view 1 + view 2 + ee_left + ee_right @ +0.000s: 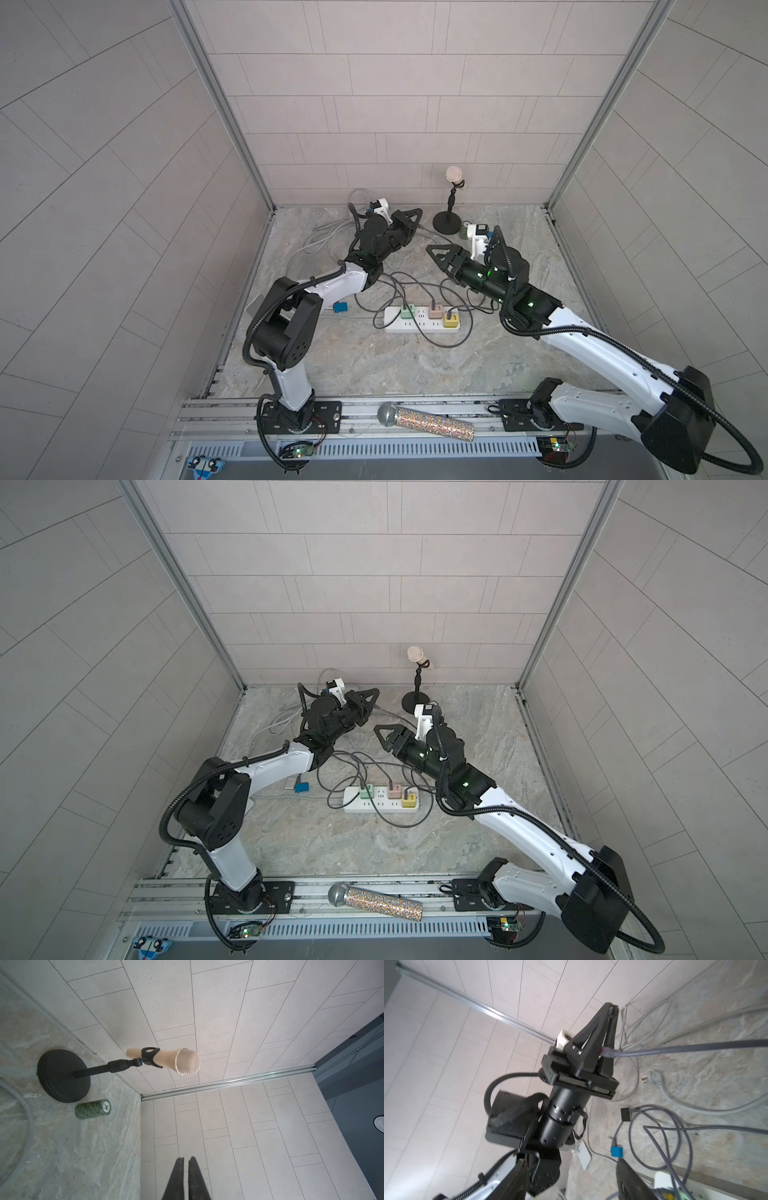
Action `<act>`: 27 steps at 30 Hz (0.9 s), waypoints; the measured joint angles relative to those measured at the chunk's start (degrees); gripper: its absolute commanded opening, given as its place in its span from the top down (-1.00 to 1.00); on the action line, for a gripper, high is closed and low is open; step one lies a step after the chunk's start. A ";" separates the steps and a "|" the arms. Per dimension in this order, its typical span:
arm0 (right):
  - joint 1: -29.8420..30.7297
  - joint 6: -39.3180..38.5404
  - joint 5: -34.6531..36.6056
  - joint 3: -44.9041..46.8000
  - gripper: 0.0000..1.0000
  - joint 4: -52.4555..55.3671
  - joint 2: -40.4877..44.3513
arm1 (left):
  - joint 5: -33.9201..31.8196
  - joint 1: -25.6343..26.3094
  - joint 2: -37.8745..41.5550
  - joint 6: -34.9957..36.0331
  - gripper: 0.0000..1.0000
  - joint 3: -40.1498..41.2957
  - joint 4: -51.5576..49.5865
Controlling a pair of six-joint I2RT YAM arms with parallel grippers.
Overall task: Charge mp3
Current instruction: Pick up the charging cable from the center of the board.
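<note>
Glitter-covered handheld microphone (424, 423) with a silver mesh head lies on the aluminium rail at 6 o'clock, closest to the lens in both top views. Beyond it, in the middle of the marble table (374, 365), a white power strip (415, 328) carries three coloured charger cubes (435, 311), with dark cords (446, 343) looping around it. Left claw (611, 1004), at 11 o'clock from the strip, is clamped on the plug end of a thick grey cable (675, 1049). Right claw (431, 249), at 1 o'clock from the strip, has its fingers spread with nothing between them. At 9 o'clock of the strip lies a small blue block (340, 307), which may be the mp3 player; I cannot tell for sure. At 12 o'clock, by the back wall, a beige microphone (172, 1059) sits in a black round-based stand (62, 1076), with a stack of green chips (93, 1109) just beside the base.
</note>
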State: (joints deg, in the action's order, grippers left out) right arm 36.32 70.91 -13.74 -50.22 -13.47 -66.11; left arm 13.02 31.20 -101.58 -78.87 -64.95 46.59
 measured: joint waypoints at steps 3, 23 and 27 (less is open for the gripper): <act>-0.26 3.58 0.96 0.00 -0.20 -4.83 -3.76 | -0.90 0.55 0.17 0.50 1.00 1.18 2.25; -3.76 9.31 1.40 -2.03 0.22 -20.39 -14.36 | -4.31 2.47 3.58 -2.84 1.00 6.49 10.75; -3.87 9.79 0.94 -2.95 0.31 -22.18 -15.72 | -4.61 2.73 3.58 -3.65 1.00 6.51 11.96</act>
State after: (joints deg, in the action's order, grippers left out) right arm 32.45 80.71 -12.80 -53.17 -35.66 -81.82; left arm 8.40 33.93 -98.00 -82.52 -58.43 58.54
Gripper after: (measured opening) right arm 0.366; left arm 0.089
